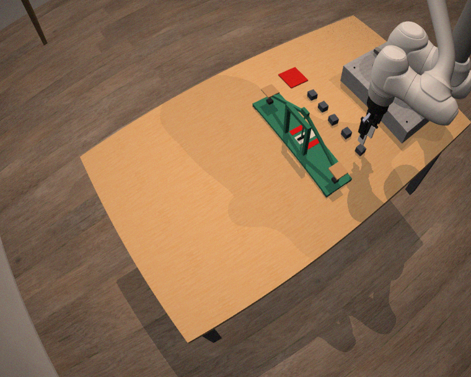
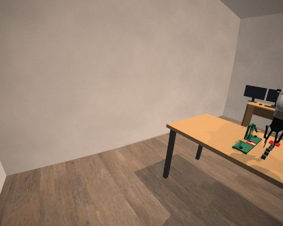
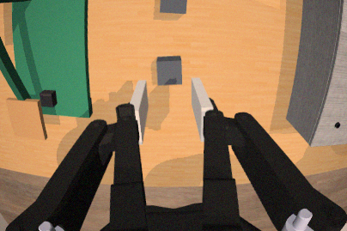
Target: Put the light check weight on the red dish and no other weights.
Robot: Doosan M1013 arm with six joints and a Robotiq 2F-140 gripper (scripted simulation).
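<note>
Above the near end of the row, my claw point(image 1: 364, 139) point(image 2: 269, 145) point(image 3: 169, 92) is hovering partly open, its fingers standing a little wider than a cube, with nothing between them. The end cube point(image 1: 360, 150) point(image 2: 263, 157) point(image 3: 169, 70) is sitting on the table point(image 1: 179, 211) point(image 2: 204, 126) point(image 3: 240, 56), just ahead of my fingertips; four more are lining up beyond it. The dish point(image 1: 292, 77) point(image 2: 275, 144) is lying flat past the far end, bearing no cube. The balance point(image 1: 321, 170) point(image 2: 246, 147) point(image 3: 60, 56) is waiting beside the row, both pans bare. I am judging that a grasp is coming; with so little room each side, coming down off-centre could land a finger on the cube or shove it. Since all are looking alike, skipping the weighing could put a heavy one on the dish.
</note>
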